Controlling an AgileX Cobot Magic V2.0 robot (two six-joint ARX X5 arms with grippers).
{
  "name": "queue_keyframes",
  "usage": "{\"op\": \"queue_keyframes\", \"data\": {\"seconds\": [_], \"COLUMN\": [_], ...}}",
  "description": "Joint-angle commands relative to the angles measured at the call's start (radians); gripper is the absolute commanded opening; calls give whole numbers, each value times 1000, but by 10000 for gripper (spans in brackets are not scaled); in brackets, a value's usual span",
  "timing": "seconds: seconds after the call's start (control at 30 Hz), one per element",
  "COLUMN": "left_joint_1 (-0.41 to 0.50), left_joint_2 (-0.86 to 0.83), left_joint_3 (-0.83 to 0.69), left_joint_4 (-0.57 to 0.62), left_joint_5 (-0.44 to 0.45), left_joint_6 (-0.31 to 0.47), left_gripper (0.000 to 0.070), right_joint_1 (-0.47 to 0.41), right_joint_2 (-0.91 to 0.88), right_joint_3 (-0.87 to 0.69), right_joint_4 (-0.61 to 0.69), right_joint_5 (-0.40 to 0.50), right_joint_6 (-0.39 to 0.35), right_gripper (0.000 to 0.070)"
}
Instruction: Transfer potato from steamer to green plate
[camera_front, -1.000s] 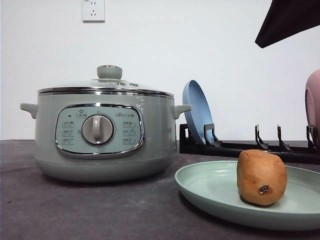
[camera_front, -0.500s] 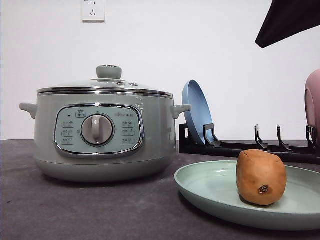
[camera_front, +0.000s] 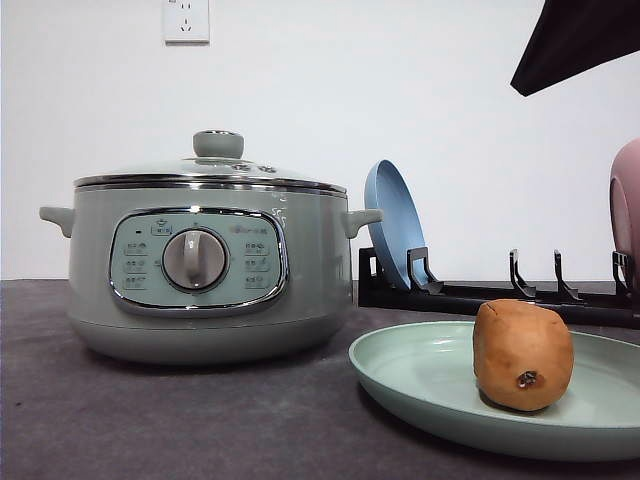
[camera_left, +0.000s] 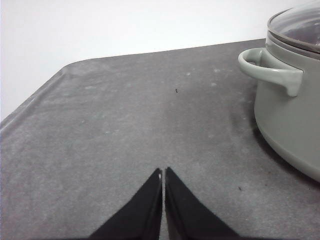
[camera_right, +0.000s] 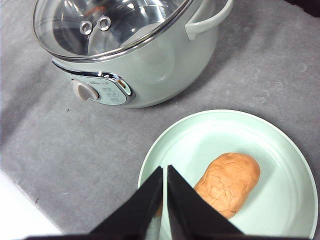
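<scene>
The orange-brown potato (camera_front: 523, 355) (camera_right: 229, 183) lies on the pale green plate (camera_front: 420, 375) (camera_right: 210, 135) at the front right of the table. To its left stands the sage-green steamer (camera_front: 205, 265) (camera_right: 150, 65) (camera_left: 292, 110) with its glass lid on. My right gripper (camera_right: 164, 169) hangs shut and empty above the plate's near rim, high above the potato. Over bare grey table left of the steamer, my left gripper (camera_left: 163, 171) is shut with nothing in it.
A black dish rack (camera_front: 500, 295) stands behind the plate, holding an upright blue plate (camera_front: 395, 235) and a pink dish (camera_front: 627, 210) at the right edge. A dark arm part (camera_front: 580, 40) hangs at the top right. The table's edge (camera_left: 30, 105) curves off to the left.
</scene>
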Motion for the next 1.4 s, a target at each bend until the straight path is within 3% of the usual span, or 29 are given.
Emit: {"op": "queue_keyframes", "data": {"seconds": [0.0,0.77,0.83,0.97,1.13,1.37], "left_joint_1": [1,1,1,1,1,1], "left_joint_2": [-2,-2,-2,-2,-2,-2], "left_joint_3": [-21,-20,-20,-20,-20,-20], "left_joint_4": [-5,-5,-5,-5,-5,-5], "left_joint_5": [-3,-3,-3,-3,-3,-3], "left_joint_6": [-2,-2,-2,-2,-2,-2], "left_gripper": [0,0,0,0,0,0], "right_joint_1": [7,7,-7,-85,-259,-491], "right_joint_2": [5,5,-4,-56,-186,-425], "right_joint_3": [14,13,14,3,-92,-349], "right_joint_4": [11,11,17,73,242,533], "right_joint_5": [0,0,25,106,106,102], "right_joint_6": [-11,-11,-49,-104,-142,-168], "right_gripper": [0,0,0,0,0,0]}}
